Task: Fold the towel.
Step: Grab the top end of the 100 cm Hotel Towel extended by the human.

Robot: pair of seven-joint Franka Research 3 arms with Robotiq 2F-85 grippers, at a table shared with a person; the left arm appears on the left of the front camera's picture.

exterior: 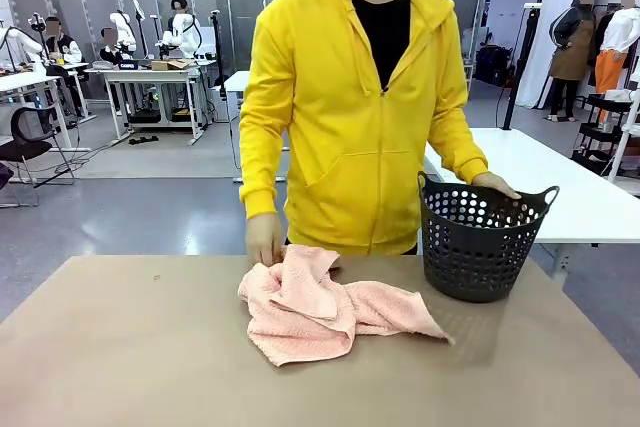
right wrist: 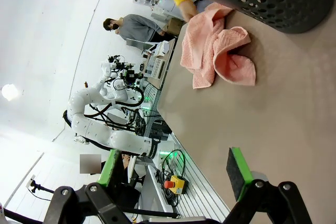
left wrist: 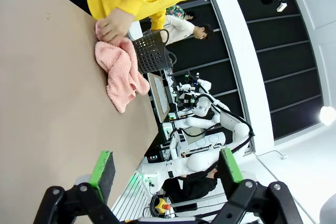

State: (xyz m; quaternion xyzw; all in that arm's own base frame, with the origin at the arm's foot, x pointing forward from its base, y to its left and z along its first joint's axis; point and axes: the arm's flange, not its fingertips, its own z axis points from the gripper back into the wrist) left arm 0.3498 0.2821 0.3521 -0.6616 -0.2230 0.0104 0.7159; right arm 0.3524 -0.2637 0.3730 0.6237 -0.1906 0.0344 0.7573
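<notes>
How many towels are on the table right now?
1. A crumpled pink towel lies mid-table, beside the dark basket, with the person's hand on its far edge. The basket's inside is partly hidden, so more could be there.

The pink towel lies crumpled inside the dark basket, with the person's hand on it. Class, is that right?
No. The pink towel lies crumpled on the table beside the dark basket, not inside it, as the front view shows. The person's hand does rest on it.
</notes>
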